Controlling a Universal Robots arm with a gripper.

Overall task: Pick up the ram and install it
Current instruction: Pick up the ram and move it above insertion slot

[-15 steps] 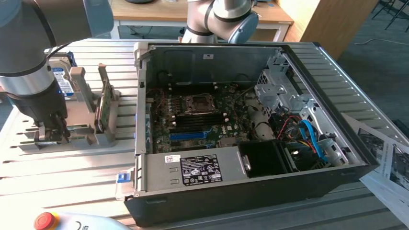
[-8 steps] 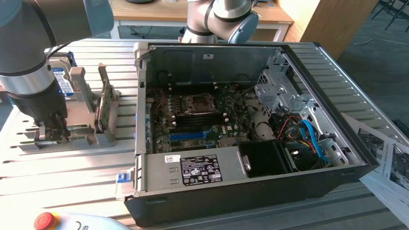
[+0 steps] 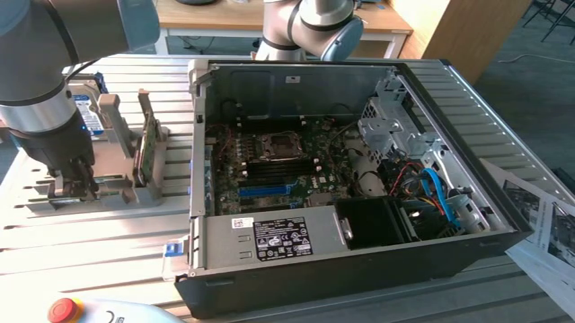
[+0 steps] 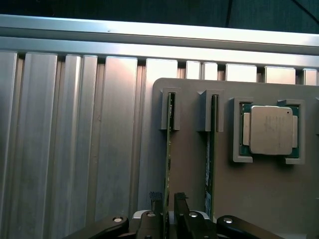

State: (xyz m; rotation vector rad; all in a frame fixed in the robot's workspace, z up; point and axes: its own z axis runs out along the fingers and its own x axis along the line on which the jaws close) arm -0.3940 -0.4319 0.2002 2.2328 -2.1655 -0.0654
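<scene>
Here, the tool (image 4: pixel 167 200) sits open astride a thin green ram stick (image 4: pixel 168 149) standing in a grey slotted tray (image 4: pixel 259 199), at the exterior view's left.

On a slatted metal table (image 3: pixel 90 249), a grey robot arm (image 3: pixel 40 101) reaches down to a grey holder (image 3: pixel 117 195) at the exterior view's left, where a green ram (image 3: pixel 147 151) stands on edge, beside an open computer case (image 3: pixel 359 276) showing its motherboard (image 3: pixel 269 171).

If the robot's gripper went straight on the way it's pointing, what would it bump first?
Probably the thin memory stick standing on edge in the grey holder. The gripper has a finger on each side of it; depth is unclear.
</scene>
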